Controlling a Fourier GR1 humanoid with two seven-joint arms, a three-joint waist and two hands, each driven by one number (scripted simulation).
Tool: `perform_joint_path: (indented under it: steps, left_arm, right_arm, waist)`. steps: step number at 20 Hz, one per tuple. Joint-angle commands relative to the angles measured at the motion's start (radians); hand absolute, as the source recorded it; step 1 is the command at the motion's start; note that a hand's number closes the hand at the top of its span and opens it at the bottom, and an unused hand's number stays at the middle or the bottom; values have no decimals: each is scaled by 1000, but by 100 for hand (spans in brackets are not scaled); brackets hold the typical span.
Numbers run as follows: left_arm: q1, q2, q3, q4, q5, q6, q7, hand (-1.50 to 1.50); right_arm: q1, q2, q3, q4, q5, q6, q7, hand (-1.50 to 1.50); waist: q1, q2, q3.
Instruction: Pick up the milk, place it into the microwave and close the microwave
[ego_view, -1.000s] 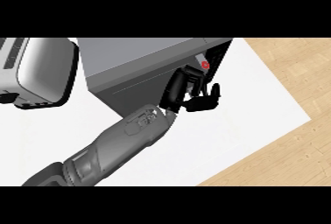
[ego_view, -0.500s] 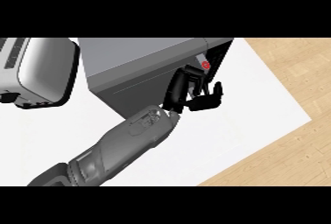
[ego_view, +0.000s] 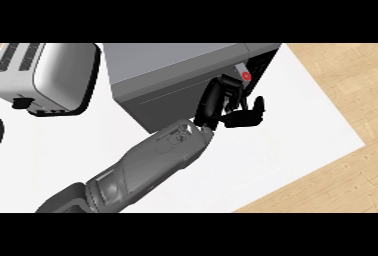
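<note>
Head view, black left hand (ego_view: 220, 102) – fingers curled, thumb out – against boxy matte-grey microwave (ego_view: 166, 70), rounded silver toaster (ego_view: 52, 70) beside

Count, from beside the counter (ego_view: 303, 135): one grey microwave (ego_view: 170, 75). One toaster (ego_view: 52, 75). One grey forearm (ego_view: 148, 165), one black hand (ego_view: 215, 100). One red dot (ego_view: 246, 76) on the microwave's front.
</note>
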Motion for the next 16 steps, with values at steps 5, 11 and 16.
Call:
perform_joint_path:
  steps: [5, 11, 16]
  left_arm:
    - [-7, 71, 55, 165, 51, -27, 7, 150]
    - [-7, 108, 37, 191, 73, -50, -17, -150]
    - [6, 103, 22, 198, 99, -77, -30, -150]
  right_arm:
    - [15, -24, -55, -14, -28, -14, 15, -150]
    - [38, -31, -92, -27, -44, -30, 24, -150]
    - [64, -42, -115, -52, -65, -34, 43, -150]
  waist:
    - [64, 9, -3]
    - [102, 6, -5]
    - [110, 0, -6]
